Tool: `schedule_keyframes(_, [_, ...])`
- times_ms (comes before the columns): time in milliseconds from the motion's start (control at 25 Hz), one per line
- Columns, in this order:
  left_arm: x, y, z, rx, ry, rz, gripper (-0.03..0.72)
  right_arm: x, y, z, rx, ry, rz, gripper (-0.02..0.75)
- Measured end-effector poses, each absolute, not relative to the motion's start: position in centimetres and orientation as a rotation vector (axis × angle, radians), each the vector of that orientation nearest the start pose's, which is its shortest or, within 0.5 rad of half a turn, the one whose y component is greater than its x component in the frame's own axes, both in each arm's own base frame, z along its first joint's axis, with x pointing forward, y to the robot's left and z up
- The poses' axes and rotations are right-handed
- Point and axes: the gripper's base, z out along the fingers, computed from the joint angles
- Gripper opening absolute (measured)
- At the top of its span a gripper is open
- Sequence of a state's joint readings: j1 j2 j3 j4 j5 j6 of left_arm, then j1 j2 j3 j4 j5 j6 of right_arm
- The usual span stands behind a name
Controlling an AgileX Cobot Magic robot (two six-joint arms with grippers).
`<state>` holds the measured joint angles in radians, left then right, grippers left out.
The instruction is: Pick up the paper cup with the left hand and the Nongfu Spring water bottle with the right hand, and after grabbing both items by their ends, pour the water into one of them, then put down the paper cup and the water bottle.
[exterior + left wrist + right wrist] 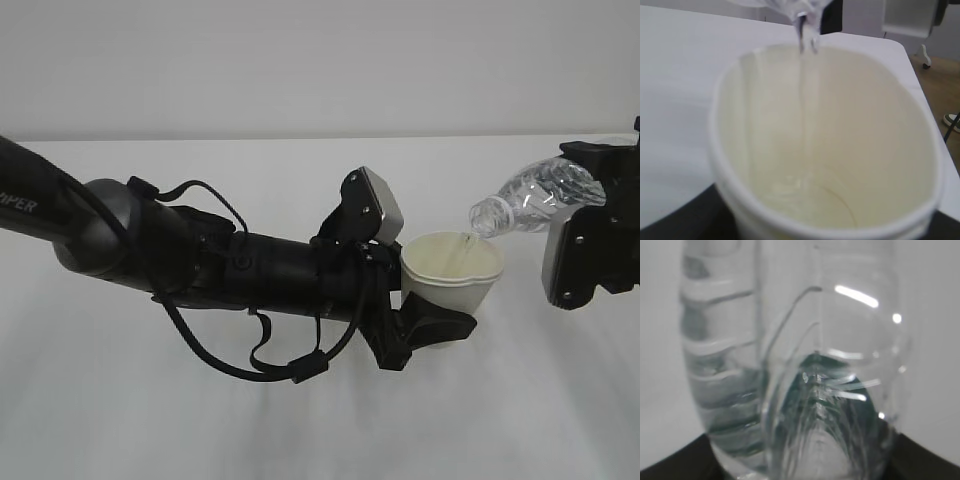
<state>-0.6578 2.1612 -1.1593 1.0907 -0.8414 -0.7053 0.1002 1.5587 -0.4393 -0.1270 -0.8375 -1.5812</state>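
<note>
Pouring is under way above a white table (300,430). Seen from the exterior view, the left hand (425,325), a black robot arm with looping cables and a grey-white camera block, reaches in from the left and its end effector is clamped around the lower part of the paper cup (452,272). The cup is held off the table, roughly upright, and its rim looks squeezed slightly out of round. Its inside is pale cream.

At the right edge, the right hand (590,240) has its end effector gripped on the base end of the Nongfu Spring water bottle (535,198). The clear ribbed bottle is tilted, with its open neck pointing down and to the left, just above the cup's rim. A thin stream of the water (465,243) falls from the neck into the cup.

The left wrist view looks down into the cup, where the stream (802,100) runs down to the bottom and a shallow pool has gathered there. The bottle's mouth shows at the top edge.

The right wrist view is filled by the bottle's transparent ribbed body (800,365), close and blurred, with dark green showing through the plastic.
</note>
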Motion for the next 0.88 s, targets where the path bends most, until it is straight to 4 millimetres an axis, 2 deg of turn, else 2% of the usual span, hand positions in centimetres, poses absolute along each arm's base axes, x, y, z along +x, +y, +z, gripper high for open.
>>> schedule_keyframes(880, [29.68,-30.53,12.18,1.256,1.599,-1.012,0.452,26.93,3.57,18.41,-1.507,1.14,-1.031,0.407])
